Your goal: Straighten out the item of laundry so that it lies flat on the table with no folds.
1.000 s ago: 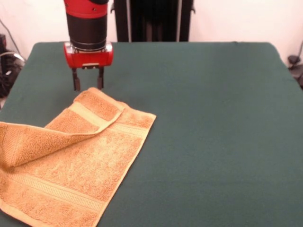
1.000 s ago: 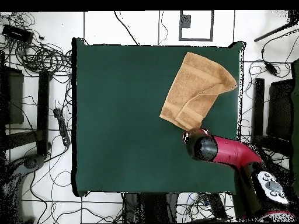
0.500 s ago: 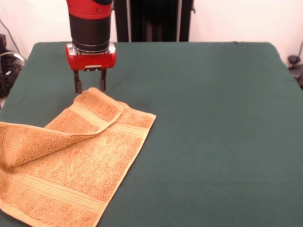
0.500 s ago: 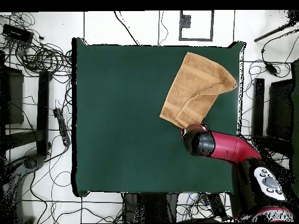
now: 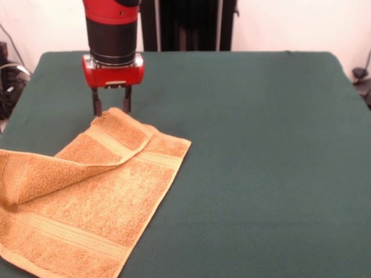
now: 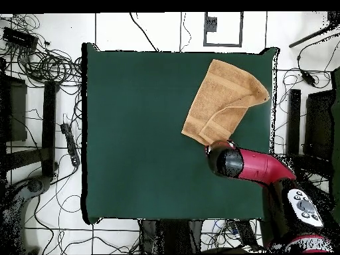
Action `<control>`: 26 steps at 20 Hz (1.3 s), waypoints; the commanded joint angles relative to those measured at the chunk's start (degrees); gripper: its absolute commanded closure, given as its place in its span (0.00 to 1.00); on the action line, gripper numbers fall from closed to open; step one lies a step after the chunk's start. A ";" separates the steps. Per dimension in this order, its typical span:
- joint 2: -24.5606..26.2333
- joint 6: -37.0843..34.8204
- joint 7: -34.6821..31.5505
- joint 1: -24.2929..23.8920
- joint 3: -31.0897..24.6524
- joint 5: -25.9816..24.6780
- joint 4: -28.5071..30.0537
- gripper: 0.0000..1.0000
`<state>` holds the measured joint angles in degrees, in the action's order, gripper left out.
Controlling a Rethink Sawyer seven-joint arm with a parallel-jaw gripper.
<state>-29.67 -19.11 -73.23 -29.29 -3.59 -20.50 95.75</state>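
Note:
The golden-orange towel lies at the near left of the green table in the front view, one corner folded over onto itself, with paler woven bands showing. My gripper hangs open just behind the folded corner's far tip, fingers straddling that tip, close to the cloth. In the overhead view the towel sits at the table's upper right and the arm's red wrist covers the gripper just below the towel's lower corner.
Cables and stands lie on the floor around the table. The pedestal's black column stands behind the table's far edge. The towel's left part hangs near the table's left edge in the front view.
My gripper has shifted slightly right and lower toward the towel's folded corner. The towel has not moved.

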 commanded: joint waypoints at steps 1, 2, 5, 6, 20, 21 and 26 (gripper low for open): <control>4.61 2.03 -12.14 3.40 -2.09 2.76 -1.19 0.00; 4.69 2.16 -12.21 3.48 -2.01 2.75 -1.31 0.00; 4.81 2.58 -12.63 3.56 -1.78 2.90 -1.22 0.00; 4.95 2.66 -12.75 3.50 -1.79 3.03 -1.26 0.00; 5.30 6.07 -14.55 4.66 0.71 4.90 -0.96 1.00; 5.32 6.12 -14.49 4.66 0.74 5.06 -0.94 1.00; 5.24 7.91 -16.92 2.93 -0.71 8.03 1.25 1.00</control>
<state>-29.26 -15.63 -73.23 -27.36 -1.62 -17.84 95.73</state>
